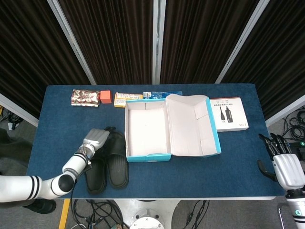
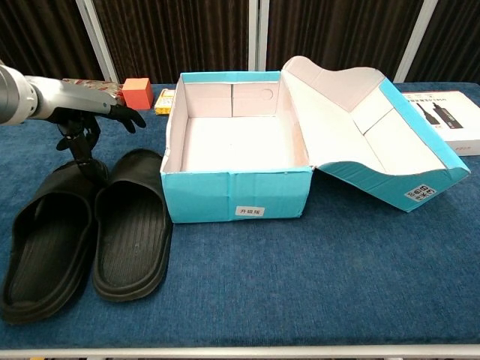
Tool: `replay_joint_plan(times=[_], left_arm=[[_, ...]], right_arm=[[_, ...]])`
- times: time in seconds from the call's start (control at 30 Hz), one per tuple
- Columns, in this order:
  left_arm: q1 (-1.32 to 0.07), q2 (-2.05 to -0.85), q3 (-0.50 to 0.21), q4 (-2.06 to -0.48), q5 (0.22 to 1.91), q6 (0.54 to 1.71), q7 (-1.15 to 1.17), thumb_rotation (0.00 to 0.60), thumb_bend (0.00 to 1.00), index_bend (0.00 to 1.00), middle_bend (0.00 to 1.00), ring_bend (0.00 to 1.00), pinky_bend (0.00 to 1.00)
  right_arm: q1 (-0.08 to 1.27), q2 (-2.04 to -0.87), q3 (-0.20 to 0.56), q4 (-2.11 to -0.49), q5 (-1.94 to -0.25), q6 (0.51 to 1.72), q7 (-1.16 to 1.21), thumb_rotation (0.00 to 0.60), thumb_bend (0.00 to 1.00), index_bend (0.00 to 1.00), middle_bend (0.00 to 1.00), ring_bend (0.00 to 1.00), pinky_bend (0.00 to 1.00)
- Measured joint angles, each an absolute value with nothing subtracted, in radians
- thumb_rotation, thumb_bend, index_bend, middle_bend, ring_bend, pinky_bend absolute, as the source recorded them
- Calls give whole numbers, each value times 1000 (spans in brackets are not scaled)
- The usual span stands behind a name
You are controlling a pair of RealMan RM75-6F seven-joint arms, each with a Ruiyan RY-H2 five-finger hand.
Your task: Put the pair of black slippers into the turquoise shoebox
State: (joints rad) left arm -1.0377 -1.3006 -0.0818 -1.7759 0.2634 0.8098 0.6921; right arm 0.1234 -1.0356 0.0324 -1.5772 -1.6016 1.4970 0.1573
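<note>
Dark pleated curtains with pale diagonal struts back a blue-clothed counter (image 1: pixel 228 167). Near the counter's middle stands the open turquoise cardboard shoebox (image 2: pixel 236 193), white inside and empty, its hinged lid (image 2: pixel 360 127) folded back toward the right edge. The pair of black rubber slippers (image 2: pixel 90 232) lies side by side, soles down, just beside the box's left wall, toward the front left corner. Along the far edge lie a patterned snack packet (image 1: pixel 85 97), a small orange block (image 1: pixel 106 96), a yellow packet (image 1: pixel 127 99) and a blue packet (image 1: pixel 162 94); a white product carton (image 1: pixel 228 113) sits near the far right corner.

The left hand (image 1: pixel 95 140), fingers part-curled and pointing downward, sits over the slippers' strap end; whether it touches or pinches a strap cannot be told. The right hand (image 1: pixel 283 164) hangs off the right edge, fingers spread, holding nothing.

Step in hand, by judgement: reaching to grasp; neither slipper is in the box. The next move calls for closing on a strap, lifting clear of the box wall, then carrying rightward over the opening.
</note>
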Motion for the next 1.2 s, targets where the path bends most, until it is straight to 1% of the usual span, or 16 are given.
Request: replay_joint_plan(times=[0.23,0.3,0.37,0.43,0.53,0.73,0.83,1.03,1.07,1.13,1.2], left_arm=[[-1093,-1348,-54,-1708,178,805,687,559,0,0,44,602,698],[-1105,-1359,-48,-1690,160,800,683,570,0,0,44,601,698],[-1119,-1366,-38,-1677,141,795,687,597,0,0,44,601,699],[-1131,-1371,-29,-1670,120,792,695,600,0,0,43,601,702],[-1156,-1382,-11,-1657,78,796,712,599,0,25,76,601,704],[-1181,-1409,6,-1634,44,806,718,599,0,129,187,614,704],[-1183,-1423,7,-1618,48,810,713,600,0,199,266,634,705],[-1174,-1451,6,-1587,75,826,691,600,0,402,480,697,720],[-1169,-1457,4,-1584,87,836,684,600,0,452,531,719,732],[-1160,-1464,-1,-1579,111,857,671,600,0,508,588,746,748],[-1144,-1470,-6,-1578,150,879,651,600,0,533,612,755,750]], right_arm=[[124,-1037,32,-1569,-1601,1492,163,600,335,0,160,19,70],[122,-1036,33,-1569,-1597,1493,165,600,335,0,160,19,70],[121,-1036,33,-1569,-1598,1494,165,600,334,0,160,19,70],[120,-1036,31,-1568,-1598,1494,165,600,335,0,160,19,70],[118,-1036,31,-1569,-1595,1494,165,600,335,0,160,19,70],[117,-1037,32,-1568,-1594,1492,165,600,334,0,160,20,70],[117,-1037,33,-1566,-1593,1491,167,600,334,0,160,19,71],[115,-1038,35,-1561,-1588,1492,171,600,335,0,160,20,72],[115,-1039,35,-1561,-1587,1492,172,600,335,0,160,19,72],[115,-1040,35,-1559,-1587,1491,174,600,334,0,160,19,72],[115,-1041,35,-1558,-1588,1490,174,600,335,0,160,19,72]])
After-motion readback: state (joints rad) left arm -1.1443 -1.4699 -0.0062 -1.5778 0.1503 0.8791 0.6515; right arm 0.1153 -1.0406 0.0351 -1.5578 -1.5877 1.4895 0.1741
